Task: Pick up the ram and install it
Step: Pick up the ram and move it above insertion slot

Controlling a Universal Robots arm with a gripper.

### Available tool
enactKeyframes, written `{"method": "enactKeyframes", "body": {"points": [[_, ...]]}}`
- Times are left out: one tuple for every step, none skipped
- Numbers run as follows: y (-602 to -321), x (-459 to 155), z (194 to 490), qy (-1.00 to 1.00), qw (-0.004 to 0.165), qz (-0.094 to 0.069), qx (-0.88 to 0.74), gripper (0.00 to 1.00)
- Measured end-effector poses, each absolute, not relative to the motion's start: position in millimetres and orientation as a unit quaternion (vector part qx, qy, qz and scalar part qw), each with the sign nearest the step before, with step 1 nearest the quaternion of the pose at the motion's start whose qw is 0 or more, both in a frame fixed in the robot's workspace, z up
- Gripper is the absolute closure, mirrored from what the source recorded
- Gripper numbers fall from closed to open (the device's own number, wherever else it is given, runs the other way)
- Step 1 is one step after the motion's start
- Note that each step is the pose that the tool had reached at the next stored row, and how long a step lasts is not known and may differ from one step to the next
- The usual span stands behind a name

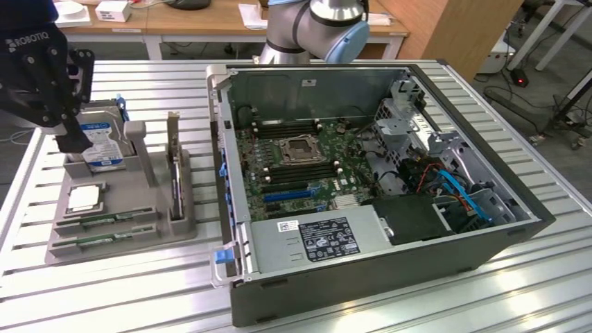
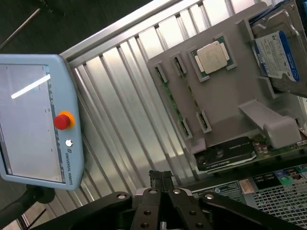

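Note:
Two ram sticks, thin and green, stand on edge in the front slots of a grey holder tray (image 1: 120, 243): one ram stick (image 1: 104, 220) (image 2: 172, 100) and the other ram stick (image 1: 100, 240) (image 2: 192, 93) beside it. My black gripper (image 1: 72, 142) (image 2: 160, 176) hangs above the tray's far end, over the hard drive, well clear of the sticks. Its fingers are shut together with nothing between them.
The tray also carries a silver hard drive (image 1: 104, 149) (image 2: 280, 57), a square processor chip (image 1: 83, 199) (image 2: 213, 55) and an upright graphics card (image 1: 174, 173) (image 2: 228, 153). The open computer case (image 1: 370, 257) with its motherboard (image 1: 296, 156) lies at the exterior view's right. A teach pendant (image 2: 33, 120) hangs beyond the table edge.

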State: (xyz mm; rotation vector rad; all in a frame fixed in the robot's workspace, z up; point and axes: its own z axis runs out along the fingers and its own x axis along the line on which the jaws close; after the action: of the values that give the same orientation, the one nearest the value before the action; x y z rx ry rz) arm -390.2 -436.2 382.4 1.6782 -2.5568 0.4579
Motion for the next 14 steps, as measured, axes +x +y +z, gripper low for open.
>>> {"method": "enactKeyframes", "body": {"points": [[-436.3, -390.2, 382.5, -0.823, 0.024, 0.149, 0.548, 0.91], [-436.2, -390.2, 382.5, -0.82, 0.024, 0.15, 0.553, 0.91], [-436.2, -390.2, 382.5, -0.816, 0.023, 0.151, 0.557, 0.91], [-436.2, -390.2, 382.5, -0.813, 0.023, 0.151, 0.562, 0.91], [-436.2, -390.2, 382.4, -0.81, 0.023, 0.152, 0.566, 0.91], [-436.2, -390.2, 382.4, -0.807, 0.022, 0.153, 0.57, 0.91], [-436.3, -390.2, 382.5, -0.805, 0.022, 0.153, 0.573, 0.91], [-436.2, -390.1, 382.4, -0.804, 0.022, 0.153, 0.574, 0.91], [-436.2, -390.1, 382.4, -0.804, 0.022, 0.153, 0.574, 0.91], [-436.2, -390.2, 382.4, -0.804, 0.022, 0.153, 0.574, 0.91], [-436.2, -390.2, 382.4, -0.804, 0.022, 0.153, 0.574, 0.91], [-436.2, -390.2, 382.4, -0.804, 0.022, 0.153, 0.574, 0.91], [-436.2, -390.2, 382.5, -0.804, 0.022, 0.153, 0.574, 0.91], [-436.2, -390.2, 382.4, -0.804, 0.022, 0.153, 0.574, 0.91]]}}
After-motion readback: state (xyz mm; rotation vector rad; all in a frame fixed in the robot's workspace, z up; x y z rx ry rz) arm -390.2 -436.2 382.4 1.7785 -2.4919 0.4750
